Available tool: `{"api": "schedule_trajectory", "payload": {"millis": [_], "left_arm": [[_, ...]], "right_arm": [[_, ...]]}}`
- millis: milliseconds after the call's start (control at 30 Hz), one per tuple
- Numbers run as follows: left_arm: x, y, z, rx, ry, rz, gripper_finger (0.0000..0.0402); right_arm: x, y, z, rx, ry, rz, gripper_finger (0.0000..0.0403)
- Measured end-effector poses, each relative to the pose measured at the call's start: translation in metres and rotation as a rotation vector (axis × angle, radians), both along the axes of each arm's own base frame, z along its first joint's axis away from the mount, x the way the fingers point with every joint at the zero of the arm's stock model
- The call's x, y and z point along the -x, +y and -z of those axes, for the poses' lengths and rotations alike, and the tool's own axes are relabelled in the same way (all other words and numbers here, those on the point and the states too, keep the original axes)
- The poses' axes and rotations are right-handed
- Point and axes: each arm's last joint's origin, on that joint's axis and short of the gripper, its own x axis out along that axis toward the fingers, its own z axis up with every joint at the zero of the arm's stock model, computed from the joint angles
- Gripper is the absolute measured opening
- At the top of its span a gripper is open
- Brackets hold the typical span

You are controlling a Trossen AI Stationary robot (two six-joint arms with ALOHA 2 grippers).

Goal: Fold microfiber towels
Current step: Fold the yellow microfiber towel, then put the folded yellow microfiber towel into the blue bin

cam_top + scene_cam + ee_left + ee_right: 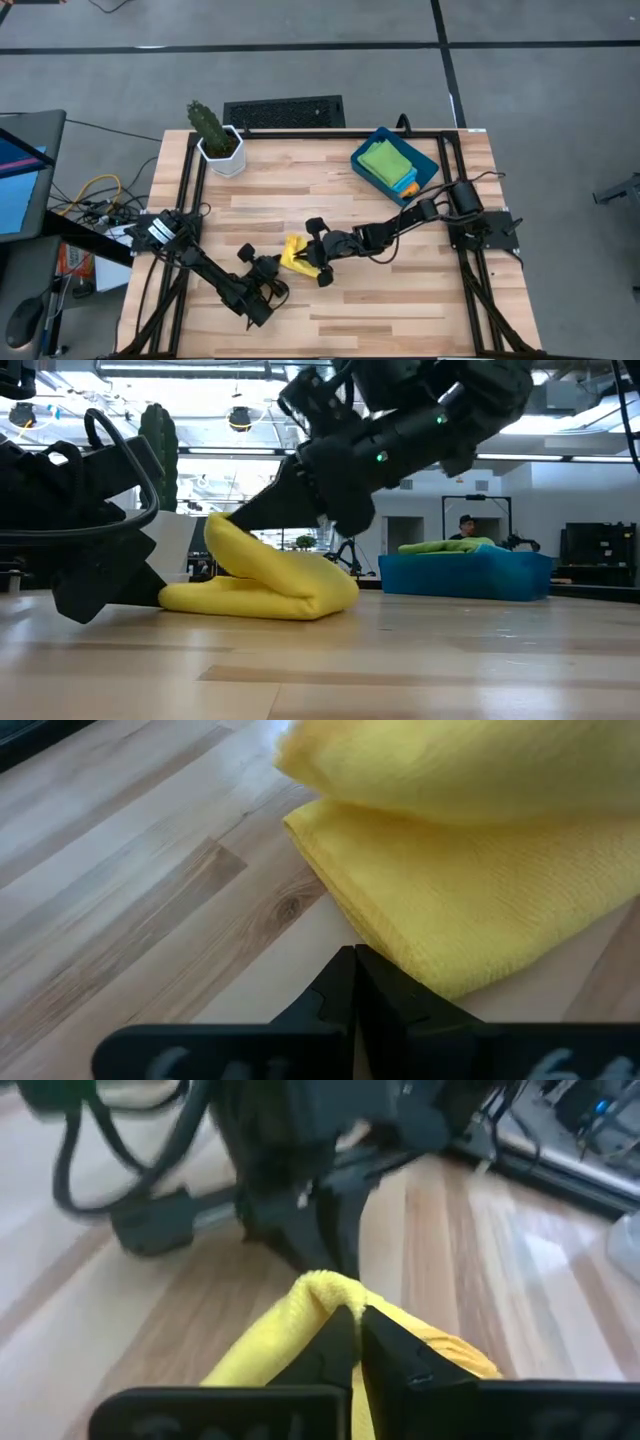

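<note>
Operator: Where is the yellow towel [295, 255] now?

Tech: You see it folded mid-table; right gripper [352, 1342] pinches its raised fold, left gripper [355, 982] clenched empty just beside its edge.

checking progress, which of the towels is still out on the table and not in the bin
The yellow towel, folded over on the wood between the left gripper and right gripper. The green towel and orange towel lie in the blue bin.
</note>
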Motion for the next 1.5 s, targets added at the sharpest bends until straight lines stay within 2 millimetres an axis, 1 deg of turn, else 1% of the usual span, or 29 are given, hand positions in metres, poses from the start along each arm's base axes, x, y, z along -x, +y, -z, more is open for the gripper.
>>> {"api": "schedule_trajectory", "payload": {"millis": [200, 300, 400, 467, 633, 700, 767, 833, 867, 967, 1100, 1167, 1233, 1300, 1333, 1500], "left_arm": [[0.0, 0.0, 0.0, 0.0, 0.0, 0.0, 0.0], [0.0, 0.0, 0.0, 0.001, -0.001, 0.001, 0.0], [0.0, 0.0, 0.0, 0.002, -0.001, 0.001, 0.0], [0.0, 0.0, 0.0, 0.003, -0.001, 0.001, 0.0], [0.0, 0.0, 0.0, 0.003, 0.0, 0.001, 0.0], [-0.001, -0.001, -0.001, -0.003, 0.01, 0.008, 0.0], [-0.002, -0.002, -0.002, -0.003, 0.021, 0.012, 0.0], [-0.003, -0.003, -0.007, -0.017, 0.043, 0.01, 0.0], [-0.004, -0.004, -0.01, -0.031, 0.055, 0.005, 0.0], [-0.003, -0.009, -0.025, -0.068, 0.09, 0.004, 0.0], [0.004, -0.02, -0.052, -0.118, 0.094, 0.032, 0.0], [0.01, -0.025, -0.065, -0.167, 0.025, 0.054, 0.0], [0.016, -0.031, -0.076, -0.234, -0.118, 0.095, 0.0], [0.016, -0.033, -0.082, -0.302, -0.233, 0.13, 0.0], [0.015, -0.032, -0.082, -0.329, -0.239, 0.136, 0.0], [-0.006, -0.017, -0.08, -0.403, -0.137, 0.112, 0.0]], "right_arm": [[0.001, 0.001, 0.015, 0.004, 0.048, -0.008, 0.0053], [-0.001, 0.001, 0.013, 0.008, 0.029, -0.009, 0.0073], [0.0, 0.0, 0.013, 0.014, 0.033, 0.011, 0.01], [0.0, 0.0, 0.006, 0.015, 0.015, 0.009, 0.0121], [0.002, 0.0, -0.02, -0.02, -0.032, 0.023, 0.0168], [0.005, -0.001, -0.028, -0.033, -0.018, 0.031, 0.0179], [0.007, -0.001, -0.04, -0.06, -0.037, 0.042, 0.0182], [0.011, -0.001, -0.048, -0.087, -0.037, 0.051, 0.0178], [0.013, 0.0, -0.048, -0.101, -0.033, 0.055, 0.0173], [0.023, 0.004, -0.035, -0.14, -0.015, 0.059, 0.0152], [0.04, 0.006, -0.018, -0.205, -0.072, 0.091, 0.0116], [0.05, 0.006, -0.01, -0.217, -0.103, 0.114, 0.0098], [0.059, 0.005, -0.006, -0.229, -0.155, 0.127, 0.0081], [0.065, 0.006, -0.005, -0.253, -0.197, 0.13, 0.0068], [0.067, 0.007, -0.003, -0.264, -0.199, 0.136, 0.0062], [0.07, 0.009, 0.0, -0.266, -0.176, 0.15, 0.0045]]}}
